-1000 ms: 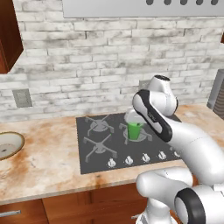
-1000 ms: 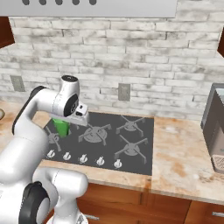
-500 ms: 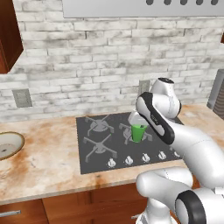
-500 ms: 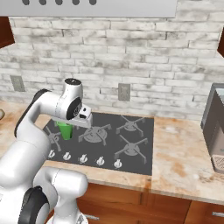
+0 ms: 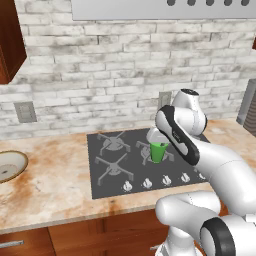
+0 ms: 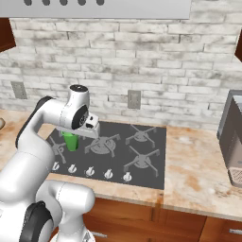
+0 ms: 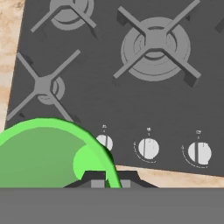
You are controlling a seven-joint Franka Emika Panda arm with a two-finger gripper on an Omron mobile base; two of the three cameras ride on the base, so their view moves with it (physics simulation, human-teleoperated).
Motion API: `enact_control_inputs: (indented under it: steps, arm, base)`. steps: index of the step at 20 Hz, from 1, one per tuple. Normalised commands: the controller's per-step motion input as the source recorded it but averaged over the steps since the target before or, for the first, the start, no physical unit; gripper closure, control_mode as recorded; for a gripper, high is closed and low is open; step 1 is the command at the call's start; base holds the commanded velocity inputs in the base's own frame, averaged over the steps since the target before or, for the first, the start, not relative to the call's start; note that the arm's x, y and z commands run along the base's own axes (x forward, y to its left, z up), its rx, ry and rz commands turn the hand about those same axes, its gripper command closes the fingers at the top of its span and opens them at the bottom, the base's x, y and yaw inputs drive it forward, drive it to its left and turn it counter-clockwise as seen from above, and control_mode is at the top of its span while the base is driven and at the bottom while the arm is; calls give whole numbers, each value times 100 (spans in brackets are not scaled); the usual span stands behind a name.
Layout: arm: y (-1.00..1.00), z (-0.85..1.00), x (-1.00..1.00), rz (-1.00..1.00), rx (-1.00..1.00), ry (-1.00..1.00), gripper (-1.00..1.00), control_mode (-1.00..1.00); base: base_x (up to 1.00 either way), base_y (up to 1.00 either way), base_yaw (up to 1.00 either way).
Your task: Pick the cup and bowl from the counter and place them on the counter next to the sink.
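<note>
We've got the small bright green tapered cup pinched in the gripper, lifted over the dark grey stovetop. Not placed yet; beige-tan speckled bowl untouched at counter's left edge.

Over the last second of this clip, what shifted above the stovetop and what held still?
The claw, still shut on the cup, carried it a little rightward above the stovetop, as seen from the left base view; the arm swung with it. Nothing was released or newly grasped. The bowl on the counter stayed where it was, and the base did not drive.
</note>
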Motion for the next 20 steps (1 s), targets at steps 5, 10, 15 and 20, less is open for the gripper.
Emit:
enact_control_inputs:
  steps: [5,10,15,20]
  arm:
    - [0,0,0,0,0,0,100,100]
    - [0,0,0,0,0,0,100,100]
    - [0,0,0,0,0,0,100,100]
    - [0,0,0,0,0,0,100,100]
  base:
    - [0,0,0]
    - [-55,4,4]
    - [-32,-23,25]
    - [1,-48,87]
